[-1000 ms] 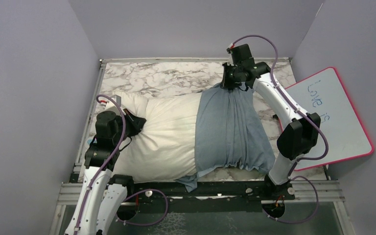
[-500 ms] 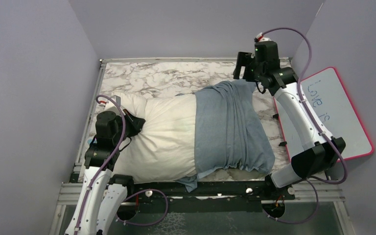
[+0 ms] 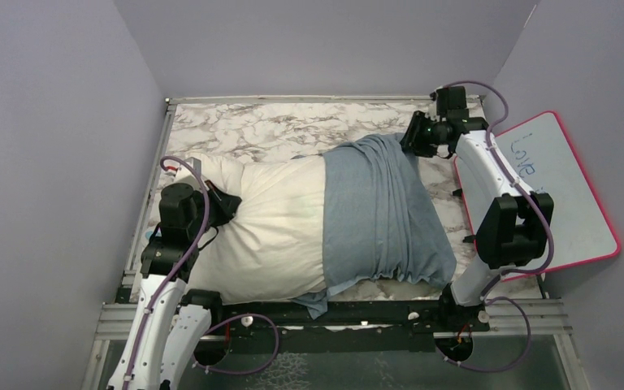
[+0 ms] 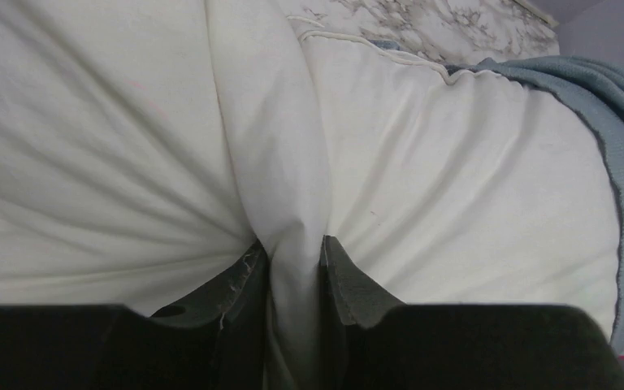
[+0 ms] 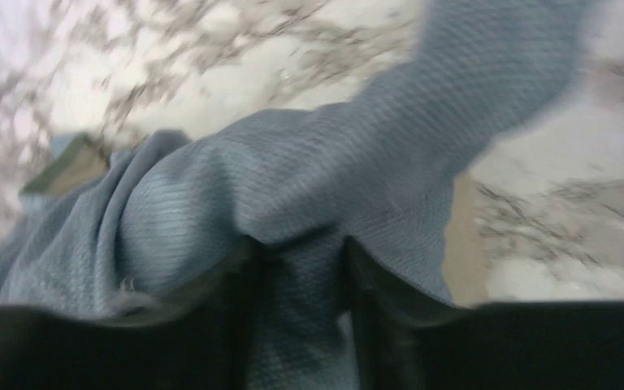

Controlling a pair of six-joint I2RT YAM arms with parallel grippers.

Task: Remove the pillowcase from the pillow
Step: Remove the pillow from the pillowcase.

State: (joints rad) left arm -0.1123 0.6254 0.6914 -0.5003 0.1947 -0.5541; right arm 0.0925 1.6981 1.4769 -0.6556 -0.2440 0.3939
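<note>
Pillow is lying lengthwise across the marble table, its left half showing bare white. Pillowcase, grey-blue face up, is covering the pillow's right half only. Its open hem is running across the pillow's middle, and a loose corner is hanging off the pillow's near edge. Left gripper is sitting at the pillow's left end, jaws nearly together and pinching a ridge of white pillow fabric between them. Right gripper is reaching to the pillow's far right corner. Its jaws are standing narrow, with a bunched fold of pillowcase filling the gap and touching both fingers, though that wrist view is coming out blurred. Pink-rimmed whiteboard is leaning just beyond the pillow's right end, apart from the cloth
</note>
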